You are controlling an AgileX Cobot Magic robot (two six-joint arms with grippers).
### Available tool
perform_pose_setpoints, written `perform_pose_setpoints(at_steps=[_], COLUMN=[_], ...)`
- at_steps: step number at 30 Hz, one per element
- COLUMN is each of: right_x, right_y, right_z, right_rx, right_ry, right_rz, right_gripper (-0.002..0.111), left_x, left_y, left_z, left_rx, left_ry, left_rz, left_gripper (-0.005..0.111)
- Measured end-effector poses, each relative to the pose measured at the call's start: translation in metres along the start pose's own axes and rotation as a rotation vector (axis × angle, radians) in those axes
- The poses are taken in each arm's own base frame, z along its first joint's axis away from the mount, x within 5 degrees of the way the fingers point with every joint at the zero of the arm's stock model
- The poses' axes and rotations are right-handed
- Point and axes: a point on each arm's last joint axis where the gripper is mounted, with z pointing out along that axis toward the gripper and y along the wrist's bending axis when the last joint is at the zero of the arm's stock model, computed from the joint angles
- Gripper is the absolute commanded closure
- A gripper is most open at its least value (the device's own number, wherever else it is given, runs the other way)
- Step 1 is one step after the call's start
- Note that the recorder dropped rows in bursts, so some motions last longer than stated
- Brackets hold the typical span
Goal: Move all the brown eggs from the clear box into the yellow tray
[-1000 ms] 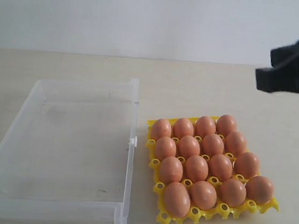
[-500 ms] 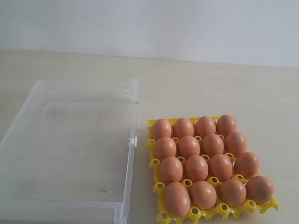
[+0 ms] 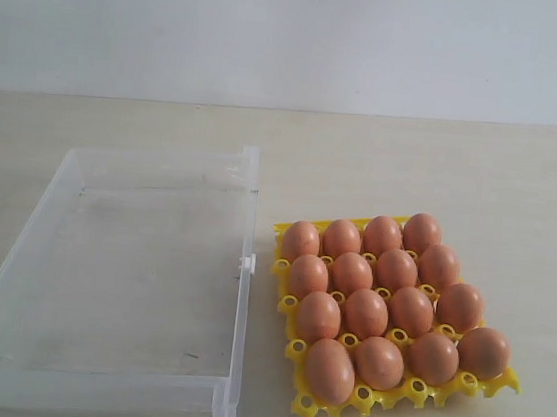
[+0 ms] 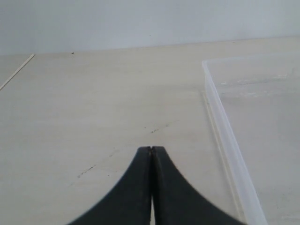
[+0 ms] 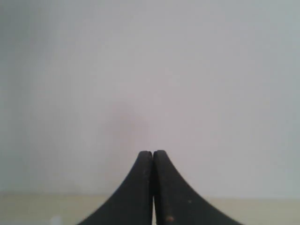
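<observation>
Several brown eggs (image 3: 366,312) fill the cups of the yellow tray (image 3: 308,406), which sits on the table right of centre in the exterior view. Beside it on the left lies the clear box (image 3: 244,265), and no egg shows inside it. Neither arm appears in the exterior view. My left gripper (image 4: 151,149) is shut with nothing in it, well above bare table next to the clear box's wall (image 4: 225,136). My right gripper (image 5: 153,153) is shut on nothing too, and it faces the pale wall with only a strip of table below.
A light wooden table (image 3: 444,167) runs back to a plain white wall (image 3: 299,30). In the left wrist view a seam in the table top (image 4: 16,72) and some faint dark scuffs (image 4: 86,171) show.
The black right arm that stood at the upper right of the exterior view one second ago has gone out of that view. The eggs, the tray and the box have not moved.
</observation>
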Motion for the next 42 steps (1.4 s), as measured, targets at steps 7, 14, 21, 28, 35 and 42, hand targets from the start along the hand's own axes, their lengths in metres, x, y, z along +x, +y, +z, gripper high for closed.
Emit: perform_pose_setpoints(at_steps=[7,14,21,28,35,42], right_x=[0.014,0.032,0.064,0.074,0.073,0.073], right_y=[-0.006,-0.005,-0.005,-0.006,-0.006,-0.006], right_z=[-0.026,-0.026,-0.023,-0.023,-0.023,-0.023], right_rx=[0.190,0.155,0.096,0.098,0.099,0.100], right_ry=[0.086,0.185,0.195,0.212,0.209,0.199], right_rz=[-0.007,-0.001,-0.010,0.010,-0.025,-0.028], right_gripper=[0.108,0.108,0.108,0.108,0.108,0.108], left_x=[0.000,0.000,0.000,0.000,0.000,0.000], left_y=[0.000,0.000,0.000,0.000,0.000,0.000], left_z=[0.000,0.000,0.000,0.000,0.000,0.000], left_rx=[0.000,0.000,0.000,0.000,0.000,0.000], left_ry=[0.000,0.000,0.000,0.000,0.000,0.000], left_rz=[0.000,0.000,0.000,0.000,0.000,0.000], left_gripper=[0.107,0.107,0.107,0.107,0.107,0.107])
